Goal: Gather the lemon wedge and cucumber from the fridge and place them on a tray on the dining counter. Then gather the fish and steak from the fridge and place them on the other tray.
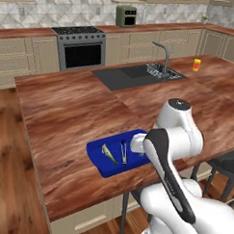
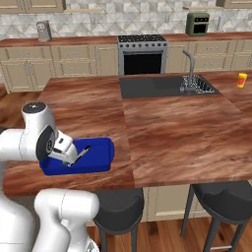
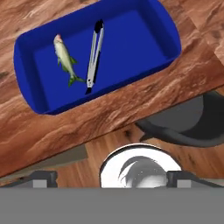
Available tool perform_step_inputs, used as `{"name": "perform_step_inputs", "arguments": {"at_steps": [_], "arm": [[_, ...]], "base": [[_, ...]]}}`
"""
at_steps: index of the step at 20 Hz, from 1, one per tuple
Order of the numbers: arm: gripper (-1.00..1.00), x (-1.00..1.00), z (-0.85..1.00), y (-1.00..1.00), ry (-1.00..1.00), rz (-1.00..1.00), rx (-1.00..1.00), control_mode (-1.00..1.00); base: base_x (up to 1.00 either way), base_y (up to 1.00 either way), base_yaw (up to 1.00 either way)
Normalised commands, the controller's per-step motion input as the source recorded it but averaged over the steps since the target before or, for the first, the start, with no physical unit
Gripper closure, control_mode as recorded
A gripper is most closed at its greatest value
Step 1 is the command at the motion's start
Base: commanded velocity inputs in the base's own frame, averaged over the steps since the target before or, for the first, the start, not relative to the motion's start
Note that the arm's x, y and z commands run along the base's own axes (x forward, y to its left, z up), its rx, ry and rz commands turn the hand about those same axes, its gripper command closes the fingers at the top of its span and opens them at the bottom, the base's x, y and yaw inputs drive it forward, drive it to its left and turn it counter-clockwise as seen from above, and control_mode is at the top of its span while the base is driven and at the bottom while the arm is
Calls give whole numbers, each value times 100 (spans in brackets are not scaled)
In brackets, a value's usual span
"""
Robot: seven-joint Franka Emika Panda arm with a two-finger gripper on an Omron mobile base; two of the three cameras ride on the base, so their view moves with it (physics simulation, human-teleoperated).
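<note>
The other tray (image 3: 131, 43), bright blue with a raised rim, sits near the front edge of the dining counter (image 1: 66, 112). The small greenish-silver fish (image 3: 65, 59) lies inside it, beside a slim silver utensil with black tips (image 3: 94, 52). The tray (image 1: 100, 159) with the fish (image 1: 109, 154) is just left of my hand, and the hand partly covers the tray (image 2: 98, 155) in the right base view. My gripper (image 3: 111, 179) hangs back over the counter's edge, open, with nothing between its fingers. The gripper (image 2: 78, 156) points toward the tray. The fridge, lemon wedge, cucumber, steak and first tray are out of view.
A dark sink (image 1: 133, 74) with a faucet (image 1: 165, 56) is set into the far side of the counter, with a yellow bottle (image 1: 197, 64) to its right. Dark stools (image 2: 118, 206) (image 2: 224, 197) stand under the near edge. A stove (image 1: 81, 47) lines the back wall.
</note>
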Motion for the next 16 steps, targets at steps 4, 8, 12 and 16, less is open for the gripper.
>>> {"name": "perform_step_inputs", "arguments": {"at_steps": [4, 8, 12, 16], "arm": [[-100, -86, 72, -22, -21, 0, 0, -100], [-100, -30, 9, -2, -3, 0, 0, -100], [-100, -14, 0, 0, -3, -1, 0, -100], [-100, 0, 0, 0, 0, 0, 0, 100]], "base": [[0, 0, 0], [0, 0, 0], [0, 0, 0], [-97, -32, -17]]}}
